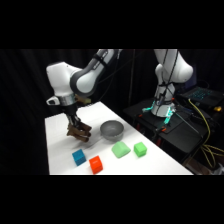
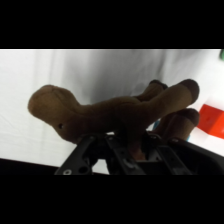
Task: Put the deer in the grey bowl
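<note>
The deer [image 1: 78, 132] is pinched tight in the claw [image 1: 76, 129] and hangs above the desk [image 1: 60, 150], so it can be carried. The grey bowl [image 1: 112, 129] sits at its 3 o'clock, nearby.

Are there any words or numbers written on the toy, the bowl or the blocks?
None can be read.
The dark-brown plush deer, the round grey metal bowl, and the blue cube, orange cube and two green blocks all look plain.
The white robot arm shows no readable label either.
</note>
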Robot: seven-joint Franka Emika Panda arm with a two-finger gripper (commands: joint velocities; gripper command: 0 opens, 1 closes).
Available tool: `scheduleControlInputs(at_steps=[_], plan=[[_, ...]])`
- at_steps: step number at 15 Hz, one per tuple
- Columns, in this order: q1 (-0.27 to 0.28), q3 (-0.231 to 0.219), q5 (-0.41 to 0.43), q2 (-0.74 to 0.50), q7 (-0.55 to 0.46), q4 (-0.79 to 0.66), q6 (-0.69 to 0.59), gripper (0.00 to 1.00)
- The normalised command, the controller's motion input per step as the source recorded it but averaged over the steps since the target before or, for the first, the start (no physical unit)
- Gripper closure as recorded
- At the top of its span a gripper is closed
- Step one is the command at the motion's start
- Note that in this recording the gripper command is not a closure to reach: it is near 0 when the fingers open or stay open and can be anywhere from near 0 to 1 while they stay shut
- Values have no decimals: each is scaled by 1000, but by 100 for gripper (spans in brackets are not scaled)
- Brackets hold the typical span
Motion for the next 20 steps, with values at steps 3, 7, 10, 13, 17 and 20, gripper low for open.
scheduleControlInputs(at_steps=[3,7,10,13,17,20], plan=[[126,-149,132,-767,130,-443,-285,45],[162,-179,71,-653,146,-577,-32,45],[168,-158,33,-542,160,-676,141,44],[150,-134,38,-487,154,-696,216,44],[118,-124,44,-363,163,-594,242,44],[94,-106,84,-285,127,-487,215,44]])
